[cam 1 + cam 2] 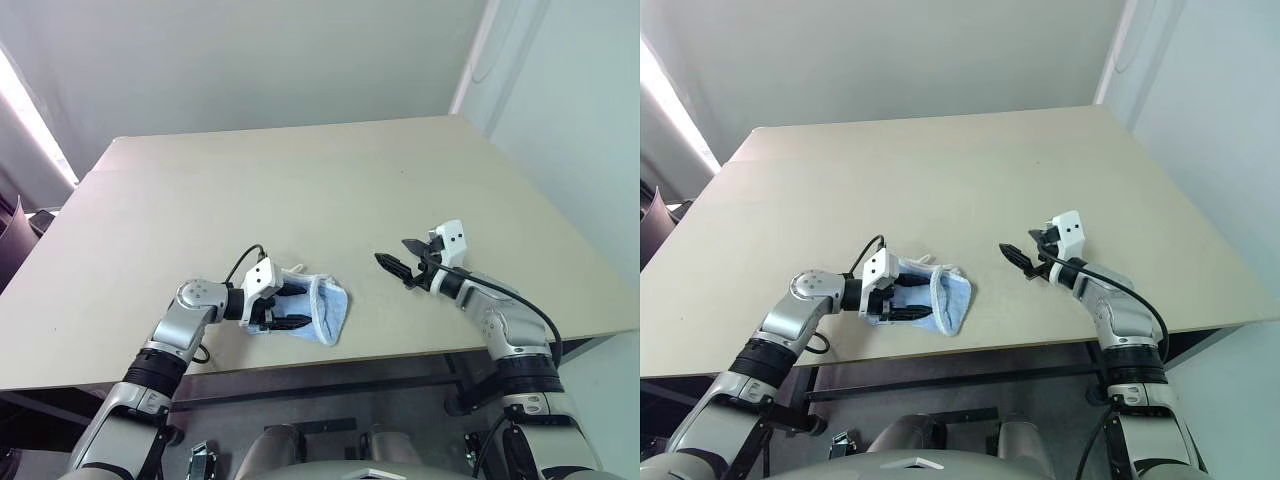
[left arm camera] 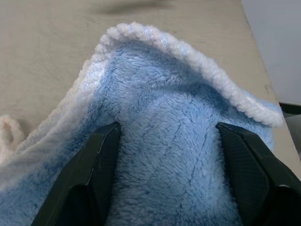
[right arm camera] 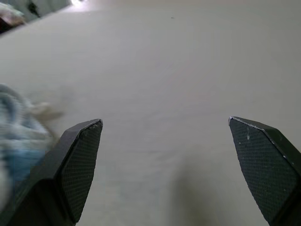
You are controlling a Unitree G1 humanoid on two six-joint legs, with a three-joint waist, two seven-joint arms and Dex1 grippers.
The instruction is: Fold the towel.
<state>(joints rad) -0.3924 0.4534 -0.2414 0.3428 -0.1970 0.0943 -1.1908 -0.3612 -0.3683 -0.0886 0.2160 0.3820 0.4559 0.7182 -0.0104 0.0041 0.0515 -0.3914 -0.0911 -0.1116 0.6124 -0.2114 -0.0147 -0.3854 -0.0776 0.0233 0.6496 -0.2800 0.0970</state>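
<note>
The towel (image 1: 332, 310), light blue with white stitched edging, lies bunched near the table's front edge, its right side curled upward. My left gripper (image 1: 293, 308) reaches into it from the left. In the left wrist view, thick blue pile (image 2: 174, 141) fills the space between both black fingers (image 2: 94, 174), which press on it from either side. A white loop (image 2: 9, 129) trails from the cloth's far edge. My right gripper (image 1: 393, 252) hovers over bare table to the right of the towel, open, with nothing between its fingertips (image 3: 87, 146).
The beige table (image 1: 300, 180) stretches wide behind the towel and both grippers. Its front edge runs just below the towel. A dark chair (image 1: 15, 235) stands off the table's left side. Walls close the back and right.
</note>
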